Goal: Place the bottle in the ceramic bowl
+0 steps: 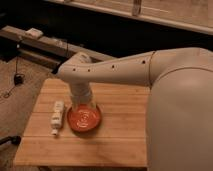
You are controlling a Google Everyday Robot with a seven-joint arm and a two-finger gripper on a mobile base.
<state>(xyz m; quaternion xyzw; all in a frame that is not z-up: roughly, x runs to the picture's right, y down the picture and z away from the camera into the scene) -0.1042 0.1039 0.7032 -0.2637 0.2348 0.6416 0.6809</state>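
The bottle (57, 117), small, slim and white with a narrow tip pointing toward the front, lies on its side on the wooden table (115, 142), just left of the ceramic bowl. The ceramic bowl (84, 119) is shallow, round and orange-red with a pale swirl at its centre. My gripper (83, 105) hangs straight down from the pale arm (115, 70), right over the bowl's back half, to the right of the bottle. The wrist hides the bowl's back rim.
The table's left edge (30, 120) drops to a carpeted floor with a black cable and small device (18, 78). A low ledge (45, 45) with a pale object (34, 33) runs behind. My large arm body (180, 110) fills the right side.
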